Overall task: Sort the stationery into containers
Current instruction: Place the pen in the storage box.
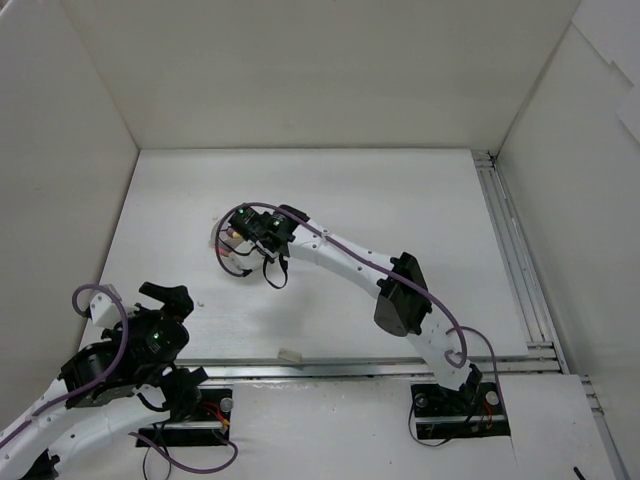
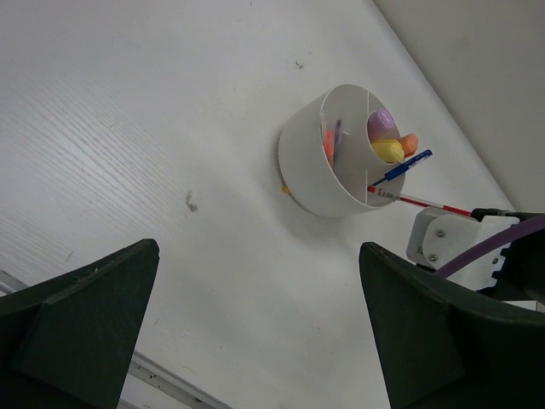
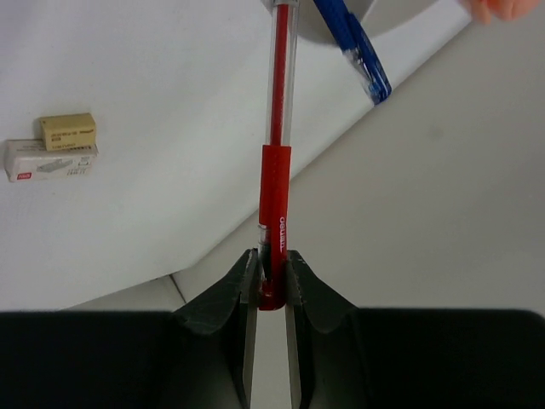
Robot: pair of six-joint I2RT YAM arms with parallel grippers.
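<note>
My right gripper (image 3: 272, 277) clamps the red pen (image 3: 278, 102) by its tail; the pen runs straight ahead, tip at the rim of the white cup (image 2: 317, 175), beside a blue pen (image 3: 356, 51); my left gripper (image 2: 260, 264) hangs wide open, well apart.

— Anything apart from the job's own items?
— White surface (image 1: 400, 190), with faint wood grain in the left wrist view.
— Around it?
— Plain white walls (image 1: 300, 70) at nine, twelve and three o'clock. Metal side rail (image 1: 512, 250) along the three o'clock edge, near rail (image 1: 340, 367) across the six o'clock edge, meeting around five.
— Any marks?
— Small dark smudge (image 2: 191, 203) on the grain, and a tinier speck (image 2: 298, 64) toward one o'clock of it.
</note>
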